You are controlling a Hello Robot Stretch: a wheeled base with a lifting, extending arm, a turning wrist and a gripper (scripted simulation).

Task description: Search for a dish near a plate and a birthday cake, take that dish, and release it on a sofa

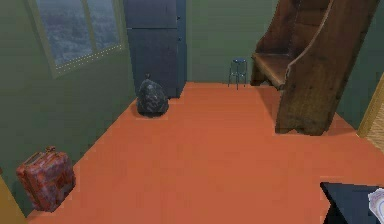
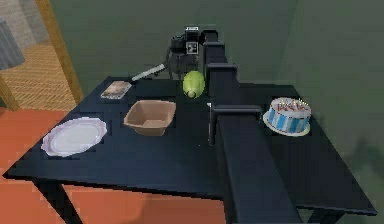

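Note:
In the arm side view a dark table (image 2: pixel 120 160) carries a white plate (image 2: pixel 72 136) at its left. Right of the plate stands a brown square dish (image 2: pixel 150 116). A birthday cake (image 2: pixel 288 116) with a blue-and-white side sits at the table's right. The dark arm bar (image 2: pixel 245 165) rises from the bottom edge and reaches across the table. My gripper (image 2: pixel 180 58) is at the table's far side, just above a round green thing (image 2: pixel 194 83). I cannot tell whether the gripper holds anything.
A small flat tray (image 2: pixel 117 91) and a long utensil (image 2: pixel 148 72) lie at the table's far left. In the forward view the orange floor (image 1: pixel 200 150) bears a black sack (image 1: pixel 152 97) and a red-brown bag (image 1: pixel 45 178). A tall wooden bench (image 1: pixel 310 60) rises at the right.

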